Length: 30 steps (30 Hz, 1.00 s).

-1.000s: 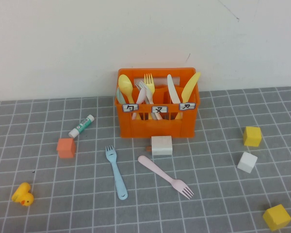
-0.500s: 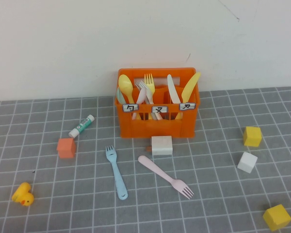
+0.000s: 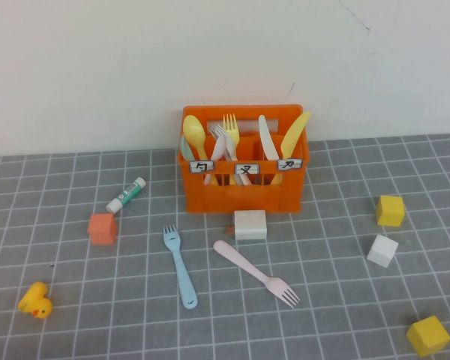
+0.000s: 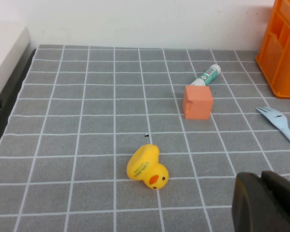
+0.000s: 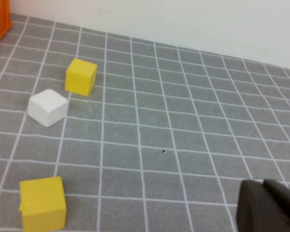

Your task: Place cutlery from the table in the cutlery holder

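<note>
The orange crate (image 3: 244,161) carries three white labels with black characters, unreadable here. In front of it on the counter (image 3: 337,300) lie two forks: a blue fork (image 3: 179,265) and a pink fork (image 3: 256,273). The left gripper (image 4: 268,203) and right gripper (image 5: 270,205) hover well away from the crate, jaws pressed together, holding nothing.

forks (image 3: 179,267) before cutlery holder (image 3: 242,191), on table (image 3: 75,315)
</note>
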Each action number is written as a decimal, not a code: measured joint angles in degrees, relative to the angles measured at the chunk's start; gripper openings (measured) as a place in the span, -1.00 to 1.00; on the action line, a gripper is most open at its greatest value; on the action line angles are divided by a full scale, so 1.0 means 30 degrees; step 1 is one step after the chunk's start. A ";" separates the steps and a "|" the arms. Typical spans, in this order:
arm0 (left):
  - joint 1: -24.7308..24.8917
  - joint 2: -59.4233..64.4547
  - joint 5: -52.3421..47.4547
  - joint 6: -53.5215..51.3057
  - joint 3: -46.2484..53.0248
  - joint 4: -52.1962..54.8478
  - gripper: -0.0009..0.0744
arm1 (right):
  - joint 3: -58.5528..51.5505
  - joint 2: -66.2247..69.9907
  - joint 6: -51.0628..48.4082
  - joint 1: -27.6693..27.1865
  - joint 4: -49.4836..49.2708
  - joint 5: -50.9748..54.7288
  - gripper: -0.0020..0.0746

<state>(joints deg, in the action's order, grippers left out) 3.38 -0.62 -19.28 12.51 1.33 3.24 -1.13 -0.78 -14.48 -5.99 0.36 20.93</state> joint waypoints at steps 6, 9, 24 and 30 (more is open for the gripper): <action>0.0000 0.0000 0.0000 0.0000 0.0000 0.0000 -0.98 | 0.0000 0.0000 0.0000 0.0000 0.0111 0.0000 -0.95; 0.0000 0.0000 0.0000 0.0000 0.0000 0.0000 -0.98 | 0.0000 0.0000 0.0000 0.0000 0.0111 0.0000 -0.95; 0.0000 0.0000 0.4899 -0.0160 0.0114 0.0647 -0.98 | -0.0161 0.0000 0.0000 0.0000 0.0183 -0.8230 -0.95; 0.0000 0.0000 1.2405 -0.0160 0.0114 0.1051 -0.98 | -0.0161 0.0000 0.0082 0.0000 0.0148 -1.2583 -0.95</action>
<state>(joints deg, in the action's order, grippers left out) 3.38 -0.62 17.94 12.03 1.67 6.40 -1.62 -0.78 -14.23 -5.99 0.81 -16.82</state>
